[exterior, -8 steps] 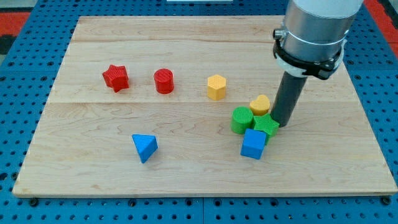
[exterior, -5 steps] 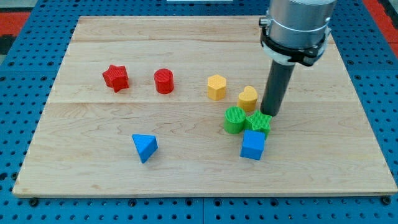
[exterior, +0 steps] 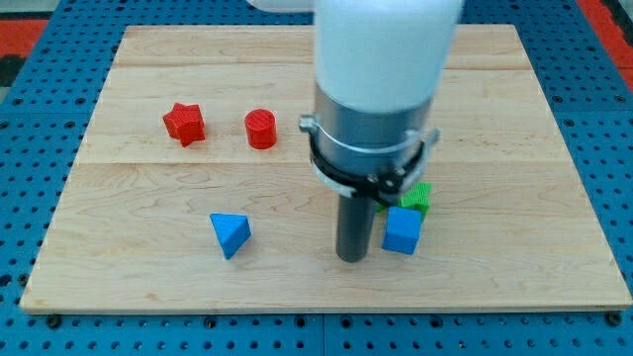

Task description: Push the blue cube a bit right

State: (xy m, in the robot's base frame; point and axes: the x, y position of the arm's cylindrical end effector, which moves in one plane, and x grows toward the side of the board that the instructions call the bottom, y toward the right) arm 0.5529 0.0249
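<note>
While the arm's big grey-white body fills the upper middle of the frame, the tool is only a straight dark rod with no jaws, so it holds nothing. Its tip (exterior: pixel 351 257) sits on the desk (exterior: pixel 514 267) in the lower middle of the frame, just left of the blue cube (exterior: pixel 402 230), very close, contact unclear. Blue cube lies lower right of centre. A green block (exterior: pixel 419 196), shape unclear, pokes out just above the cube, partly hidden behind the arm. Blue triangular block (exterior: pixel 230 234) is at lower left of centre, well apart from the tip. Red star (exterior: pixel 184 123) and red cylinder (exterior: pixel 261 129) sit at upper left, near each other but apart.
</note>
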